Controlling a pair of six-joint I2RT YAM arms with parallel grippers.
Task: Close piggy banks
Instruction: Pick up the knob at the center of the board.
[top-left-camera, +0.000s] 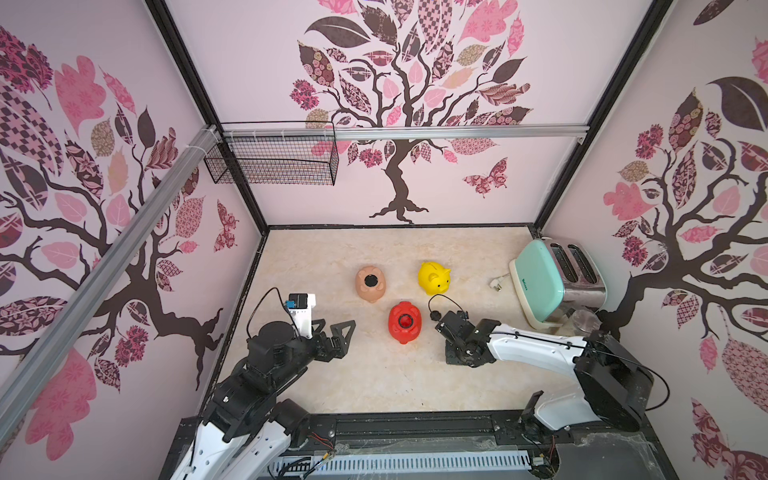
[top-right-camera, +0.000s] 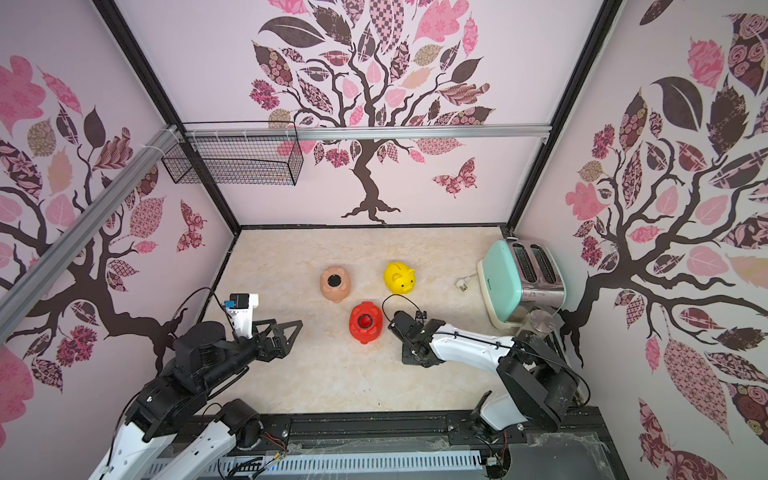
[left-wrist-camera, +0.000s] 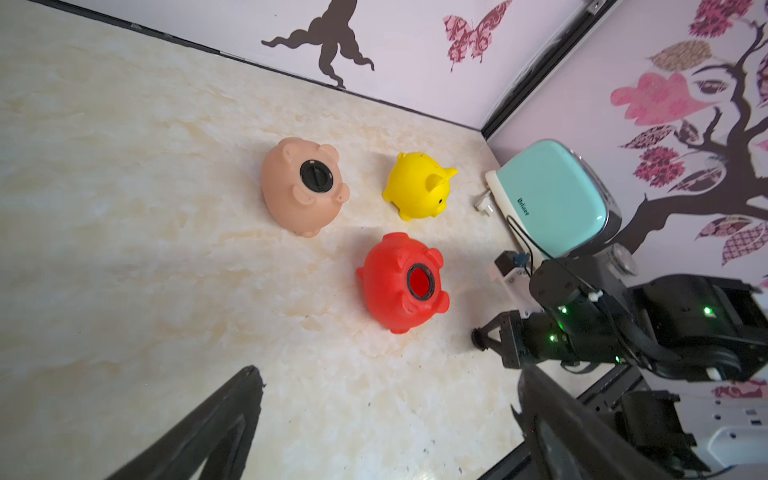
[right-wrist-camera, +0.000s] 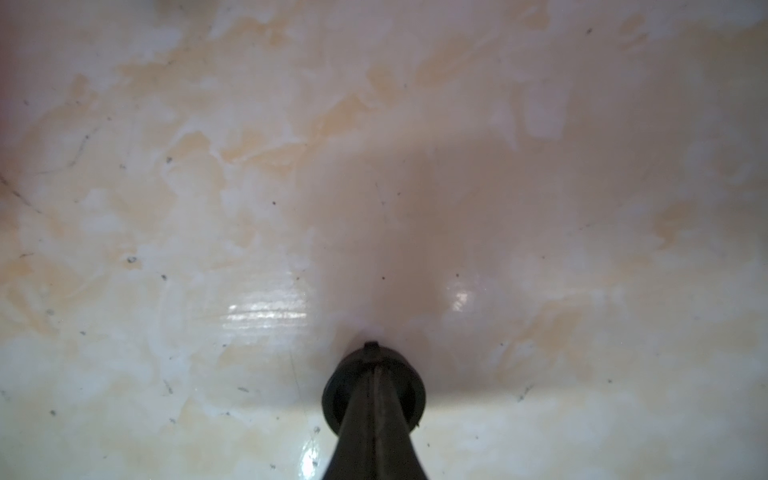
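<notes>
Marble tabletop (right-wrist-camera: 166, 208), right-wrist close-up: plug (right-wrist-camera: 336, 392) in right pincer (right-wrist-camera: 374, 368)

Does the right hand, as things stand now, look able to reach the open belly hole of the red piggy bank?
Probably yes. The right hand, shut on a black plug, is close beside the red piggy bank; its belly hole faces up and only bare table lies between them.

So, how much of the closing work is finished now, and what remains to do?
Done: the peach pig has a black plug in its belly hole. In hand: the right gripper is shut on a second plug beside the red pig, whose hole is open. Left: plug the red pig; the yellow pig stands upright, belly hidden. The left gripper is open and empty.
</notes>
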